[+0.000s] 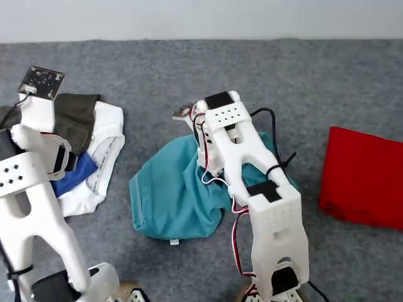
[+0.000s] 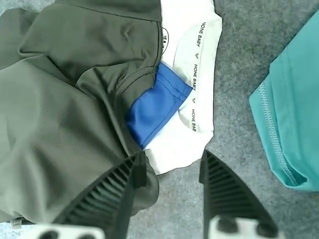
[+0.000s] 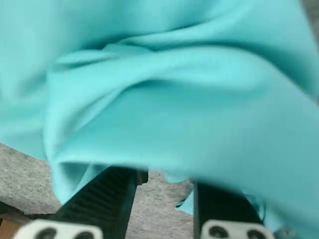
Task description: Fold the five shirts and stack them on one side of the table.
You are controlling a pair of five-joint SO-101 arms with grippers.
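Roughly, high view: teal shirt (image 1: pixel 176 195) is a crumpled heap under the right arm (image 1: pixel 239 151), long axis diagonal across the table; red shirt (image 1: pixel 362 176) lies flat, well apart. Left wrist view: left gripper (image 2: pixel 172 157) spread, holding nothing. Olive shirt (image 2: pixel 65 109) sits under one finger and ahead of it, white shirt (image 2: pixel 194 64) ahead of the gap, and a blue shirt (image 2: pixel 154 104) strip runs diagonally between them. Right wrist view: right gripper (image 3: pixel 167 179) fingers apart, tips hidden under teal folds draped across them.
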